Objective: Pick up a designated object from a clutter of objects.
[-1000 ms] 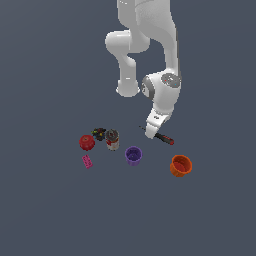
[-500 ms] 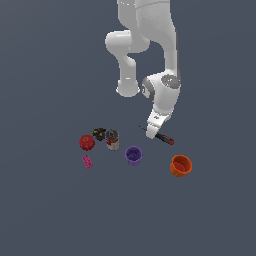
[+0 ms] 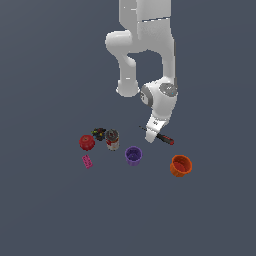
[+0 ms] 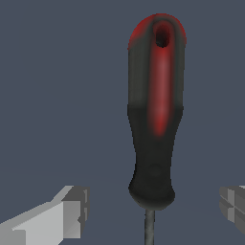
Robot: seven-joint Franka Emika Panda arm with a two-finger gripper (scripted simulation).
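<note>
The screwdriver (image 3: 164,139) lies flat on the floor with its red-and-black handle toward the exterior view's right and its thin dark shaft running under my hand. My gripper (image 3: 153,135) is low over it and open. In the wrist view the handle (image 4: 155,115) fills the middle of the picture. The two grey fingertips (image 4: 72,210) stand wide apart on either side of the place where the handle meets the shaft, touching neither. My gripper (image 4: 153,210) has the shaft in its gap.
An orange cup (image 3: 180,165) and a purple cup (image 3: 133,155) stand close in front of the screwdriver. To the exterior view's left are a small can (image 3: 112,140), a dark multicoloured thing (image 3: 99,133), a red round knob (image 3: 87,142) and a pink block (image 3: 88,161).
</note>
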